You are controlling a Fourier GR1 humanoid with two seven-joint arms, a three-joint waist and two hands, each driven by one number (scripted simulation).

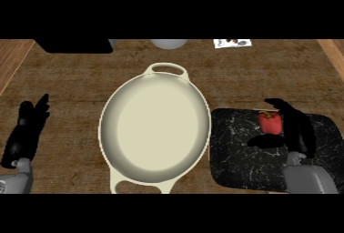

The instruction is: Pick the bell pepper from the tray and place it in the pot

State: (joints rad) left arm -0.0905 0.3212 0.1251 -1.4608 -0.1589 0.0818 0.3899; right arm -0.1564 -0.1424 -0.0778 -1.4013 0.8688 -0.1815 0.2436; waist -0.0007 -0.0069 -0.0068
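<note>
1. Head view, risk: the bell pepper (270, 122) sits on the tray (232, 154), not yet grasped. A sideways closing could, I judge, nudge it away from the pot (156, 125).
2. Head view, hands: the right hand (297, 129) lies just beside the pepper, fingers straight, holding nothing (contact unclear). The left hand (25, 132) rests open at the left.

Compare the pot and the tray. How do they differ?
Colour: the pot is plain cream; the tray is black with white marbling.
Shape: the pot is oval with a loop handle at each end; the tray is squarish with rounded corners.
Contents: the pot holds nothing; the tray carries the red bell pepper, with the right robot hand beside it.
Both lie flat on the wooden counter.
</note>
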